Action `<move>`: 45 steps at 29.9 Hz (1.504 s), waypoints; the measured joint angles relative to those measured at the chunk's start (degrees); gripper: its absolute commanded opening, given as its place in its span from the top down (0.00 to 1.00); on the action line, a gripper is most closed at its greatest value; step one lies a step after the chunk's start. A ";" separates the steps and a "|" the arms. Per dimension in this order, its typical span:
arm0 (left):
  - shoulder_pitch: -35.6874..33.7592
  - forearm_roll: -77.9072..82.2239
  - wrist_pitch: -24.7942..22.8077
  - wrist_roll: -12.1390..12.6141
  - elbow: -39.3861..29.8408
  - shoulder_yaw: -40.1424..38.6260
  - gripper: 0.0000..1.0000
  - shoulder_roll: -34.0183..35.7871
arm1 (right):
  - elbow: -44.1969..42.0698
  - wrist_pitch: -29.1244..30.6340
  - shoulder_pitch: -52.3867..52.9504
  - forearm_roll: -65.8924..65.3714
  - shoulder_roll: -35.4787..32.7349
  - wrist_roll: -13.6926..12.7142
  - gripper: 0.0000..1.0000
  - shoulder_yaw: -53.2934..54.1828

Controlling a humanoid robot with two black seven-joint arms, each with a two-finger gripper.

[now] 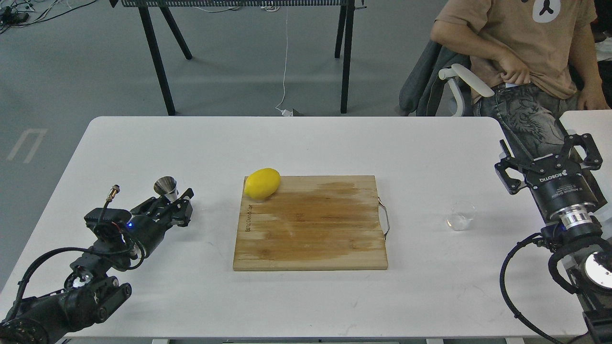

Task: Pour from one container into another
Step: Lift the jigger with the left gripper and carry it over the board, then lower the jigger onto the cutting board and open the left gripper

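The shiny steel hourglass jigger (pixel 165 185) stands upright on the white table (pixel 306 143) at the left. My left gripper (pixel 173 198) is low on the table right at the jigger, nearly closed, its fingers either side of the lower cone, which it partly hides. I cannot tell whether the fingers touch it. The small clear glass cup (pixel 460 216) stands at the right of the table, upright. My right gripper (pixel 548 161) hovers wide open to the right of the cup and a little behind it, holding nothing.
A wooden cutting board (pixel 311 224) with a metal handle lies in the table's middle, a yellow lemon (pixel 262 183) on its far left corner. A seated person (pixel 526 52) is beyond the table's far right corner. Black table legs stand behind.
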 measured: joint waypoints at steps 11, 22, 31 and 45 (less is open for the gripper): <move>-1.88 -0.01 0.00 -0.01 -4.89 -0.55 0.88 0.97 | -0.02 0.00 0.00 0.00 -0.07 0.06 0.01 0.08; -15.61 -3.88 0.00 -0.01 -23.29 1.13 0.88 -0.27 | -0.21 0.00 0.00 -0.03 -0.11 0.01 0.01 0.18; -14.91 -0.30 0.00 0.00 -23.72 12.72 0.87 -10.02 | -0.27 0.00 -0.21 -0.09 -1.18 0.00 0.01 0.17; -9.77 6.57 0.00 0.00 -10.81 14.67 0.87 -16.98 | -0.01 0.00 -0.26 0.00 -1.99 0.00 0.01 0.60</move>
